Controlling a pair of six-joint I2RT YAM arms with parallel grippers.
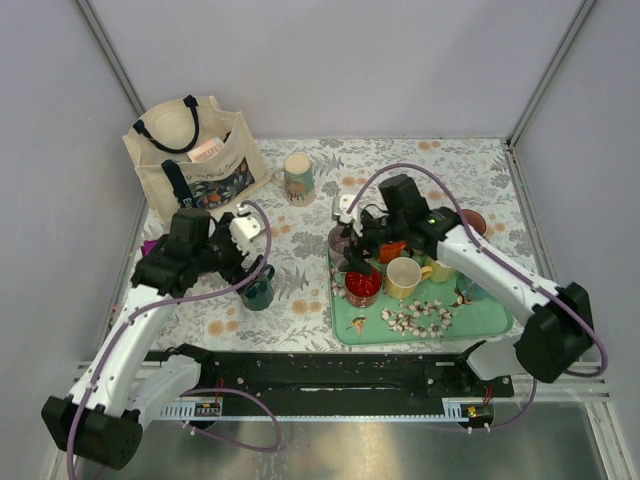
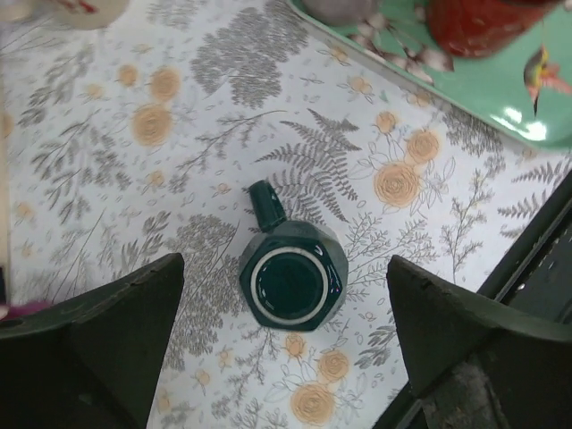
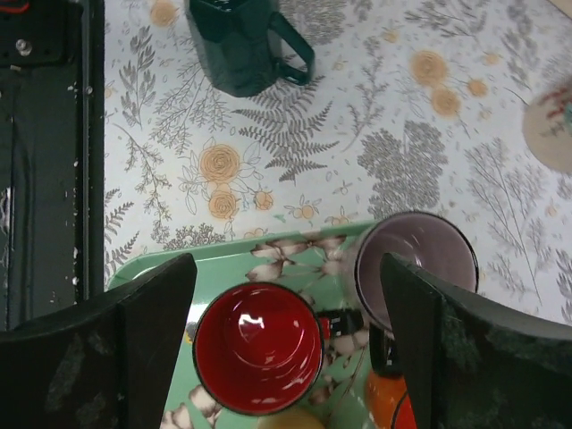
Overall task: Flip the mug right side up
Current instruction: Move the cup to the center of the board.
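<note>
Hanging at a slant over the dark green mug [image 2: 293, 286], the left gripper [image 2: 286, 268] has its jaws spread wide, one on each side of the mug and clear of it; nothing is held. The mug stands upside down on the flower-printed tabletop [image 1: 300, 250], its pale foot ring facing up, and in the left wrist view its handle points to about 11 o'clock. Seen from above, it sits toward 8 o'clock on the tabletop, just off the 9 o'clock edge of the green tray [image 1: 490, 320] and apart from it. The right gripper [image 3: 288, 259] hovers above the tray's left end with its jaws also wide apart and empty. Below it, a red mug [image 3: 257, 347] and a mauve mug [image 3: 416, 259] stand upright side by side. A yellow mug [image 1: 403, 277] stands at about 3 o'clock from the red one, mouth up. Far back at 11 o'clock on the tabletop is a canvas tote bag [image 1: 190, 150], and a pale flowered mug [image 1: 297, 178] stands upside down to its right, well apart from the tray
</note>
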